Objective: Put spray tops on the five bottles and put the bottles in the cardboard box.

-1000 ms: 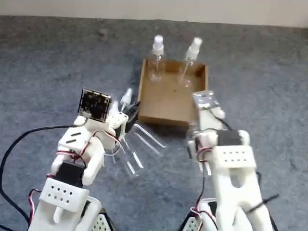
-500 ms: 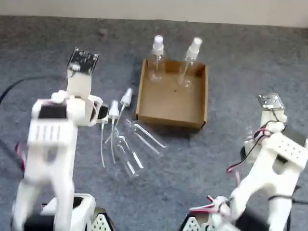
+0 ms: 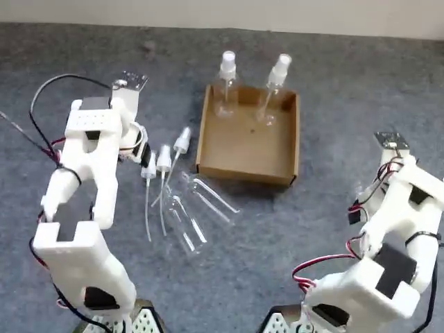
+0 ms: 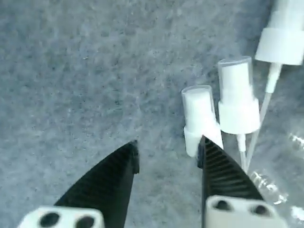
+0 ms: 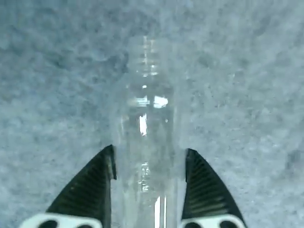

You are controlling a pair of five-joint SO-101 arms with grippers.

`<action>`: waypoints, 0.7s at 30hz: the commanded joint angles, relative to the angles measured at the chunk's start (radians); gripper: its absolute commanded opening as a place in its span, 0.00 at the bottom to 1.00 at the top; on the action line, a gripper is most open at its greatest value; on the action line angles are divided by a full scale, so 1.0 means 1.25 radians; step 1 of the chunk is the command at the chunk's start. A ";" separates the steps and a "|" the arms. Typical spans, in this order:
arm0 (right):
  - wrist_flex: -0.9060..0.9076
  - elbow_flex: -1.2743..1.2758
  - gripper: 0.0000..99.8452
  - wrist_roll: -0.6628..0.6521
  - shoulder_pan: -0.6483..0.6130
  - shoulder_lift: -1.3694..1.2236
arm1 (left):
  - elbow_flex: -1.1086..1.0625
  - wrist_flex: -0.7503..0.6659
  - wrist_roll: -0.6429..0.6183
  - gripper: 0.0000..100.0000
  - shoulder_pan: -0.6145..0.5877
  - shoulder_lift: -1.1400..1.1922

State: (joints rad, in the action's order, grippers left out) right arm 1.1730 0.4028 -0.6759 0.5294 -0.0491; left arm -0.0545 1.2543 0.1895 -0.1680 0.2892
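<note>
Your left gripper [image 4: 168,142] gapes open — the nearest spray top [image 4: 199,118] lies at one fingertip, outside the gap, parallel to it; your right gripper [image 5: 150,151] clamps a bottle [image 5: 147,95], neck forward.

Cardboard box [image 3: 248,146]: brown, shallow, open.
Capped bottles [image 3: 226,90]: two, clear, upright at the box's far wall, white tops on.
Spray tops [image 3: 164,161]: three, white, lying left of the box.
Loose bottles [image 3: 211,198]: clear, uncapped, lying before the box.
Held bottle [image 5: 147,118]: clear, uncapped, gripped by the right gripper [image 5: 149,151].
</note>
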 commanded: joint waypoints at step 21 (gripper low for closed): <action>-0.012 -0.034 0.01 -0.006 -0.001 -0.002 | 0.122 0.048 0.001 0.15 0.044 -0.020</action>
State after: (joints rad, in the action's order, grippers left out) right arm 1.1730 0.4028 -0.6759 0.5294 -0.0506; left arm 0.0100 1.2651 0.1895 -0.1603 0.3107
